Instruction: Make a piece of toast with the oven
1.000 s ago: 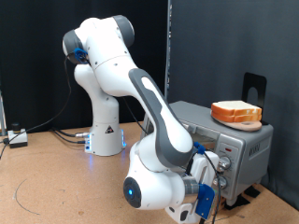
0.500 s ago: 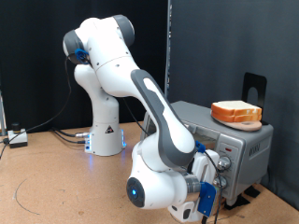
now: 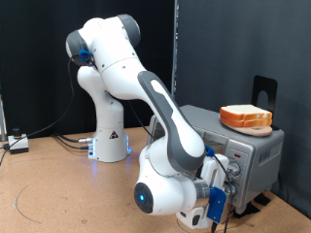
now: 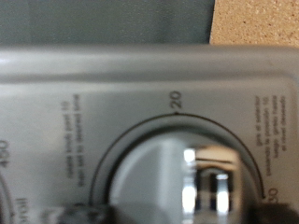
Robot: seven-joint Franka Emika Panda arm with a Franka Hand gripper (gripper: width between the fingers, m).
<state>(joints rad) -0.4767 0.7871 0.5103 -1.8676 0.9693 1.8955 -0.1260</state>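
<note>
The silver-grey oven [image 3: 258, 152] stands at the exterior view's right. My gripper [image 3: 225, 181] is pressed up against the knobs on its front panel, and the hand hides the fingers. The wrist view is filled by the oven's front panel [image 4: 84, 89], with a dial scale marked 20 and a shiny chrome knob [image 4: 213, 183] very close to the camera. Two dark fingertips show there at the bottom edge. The single piece of toast is not in view. A pile of bread slices [image 3: 245, 117] lies on top of the oven.
The white robot base [image 3: 109, 136] stands behind on the brown table [image 3: 58, 189]. Cables and a small box [image 3: 17, 143] lie at the exterior view's left. A black stand [image 3: 264, 90] rises behind the oven.
The hand has shifted and turned slightly at the oven's knob panel. The oven and the bread pile have not moved.
</note>
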